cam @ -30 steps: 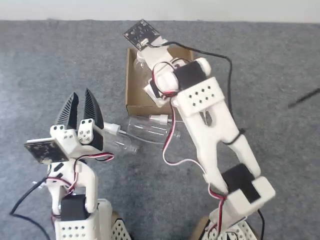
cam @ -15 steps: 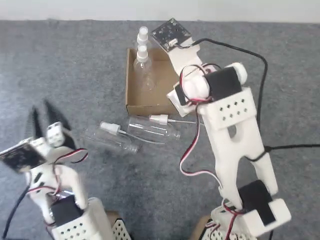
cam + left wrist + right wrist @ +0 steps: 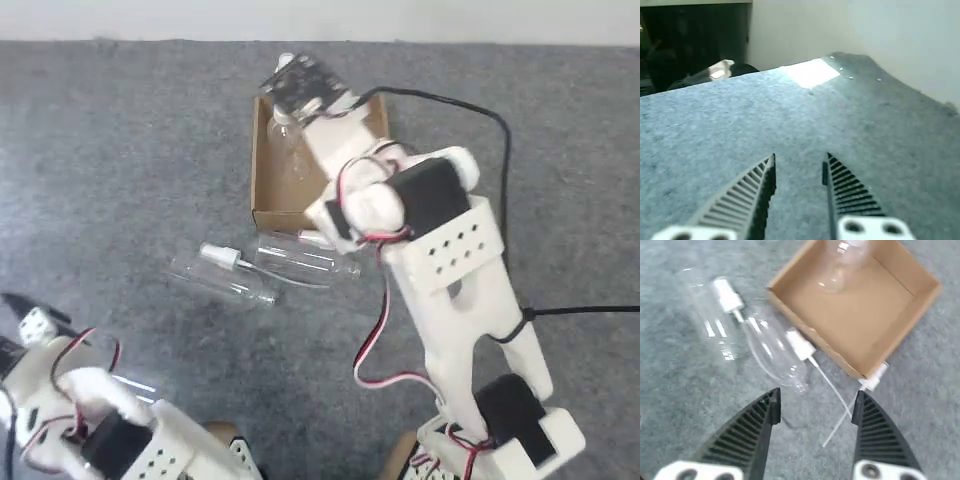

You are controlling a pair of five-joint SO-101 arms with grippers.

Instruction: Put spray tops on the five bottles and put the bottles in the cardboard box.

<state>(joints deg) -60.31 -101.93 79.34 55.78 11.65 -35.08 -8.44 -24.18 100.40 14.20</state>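
Observation:
My right gripper [image 3: 817, 407] is open and hangs above the carpet beside the cardboard box [image 3: 900, 315]. Just ahead of it lie two clear bottles: neither has a top on, and a white spray top [image 3: 800, 346] lies loose beside each. A loose spray top [image 3: 873, 380] with its tube rests at the box's corner. A clear bottle [image 3: 840, 260] stands inside the box. From above, the right arm [image 3: 440, 250] covers part of the box [image 3: 262, 190]. My left gripper [image 3: 799, 167] is open over bare carpet, at the table's near left [image 3: 22, 312].
Grey carpet covers the whole table [image 3: 120, 150]. Black cables [image 3: 480, 110] trail to the right of the right arm. Both arm bases [image 3: 160, 450] stand at the near edge.
The left arm has swung left and down to the near-left corner, away from the bottles. The right wrist went right, then came back left over the box.

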